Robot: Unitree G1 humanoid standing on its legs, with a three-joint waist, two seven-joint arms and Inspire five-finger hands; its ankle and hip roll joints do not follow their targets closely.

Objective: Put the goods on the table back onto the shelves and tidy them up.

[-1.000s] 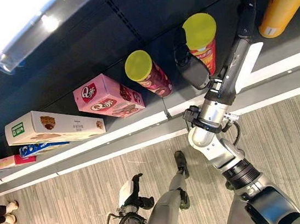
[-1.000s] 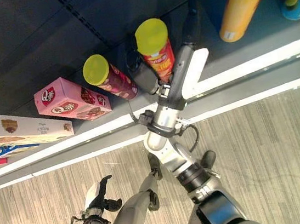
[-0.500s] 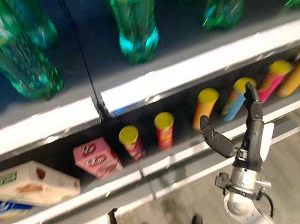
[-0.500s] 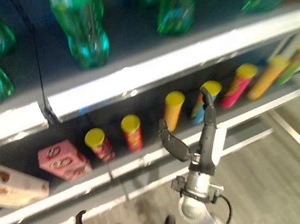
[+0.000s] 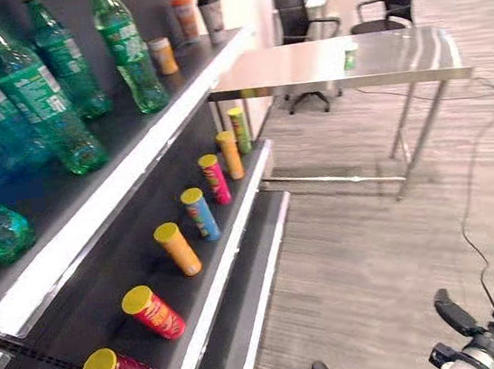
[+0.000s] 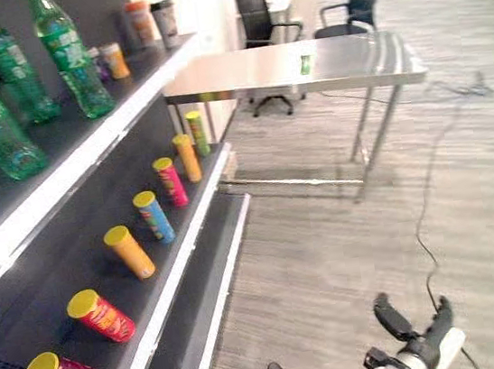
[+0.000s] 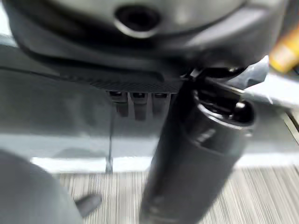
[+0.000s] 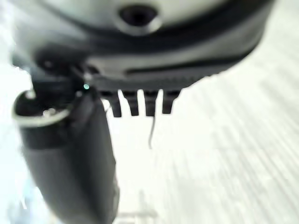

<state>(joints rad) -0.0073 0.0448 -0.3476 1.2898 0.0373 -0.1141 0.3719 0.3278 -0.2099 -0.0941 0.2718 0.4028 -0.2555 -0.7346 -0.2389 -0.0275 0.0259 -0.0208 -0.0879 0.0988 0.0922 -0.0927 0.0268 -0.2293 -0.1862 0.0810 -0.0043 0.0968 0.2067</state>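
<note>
Green bottles are ranked on the upper shelf at ten o'clock. A row of tubes is laid along the lower shelf at eight. A steel table is seen at one o'clock, well apart, with one small green item on it, probably a can. The right hand hangs released and empty at five o'clock. The left hand is seen from its wrist, fingers straight, nothing held. The table should be approached squarely before any reach is made.

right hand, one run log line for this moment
right hand: open, empty, low over floor | left hand: open, empty | green item: on steel table
</note>
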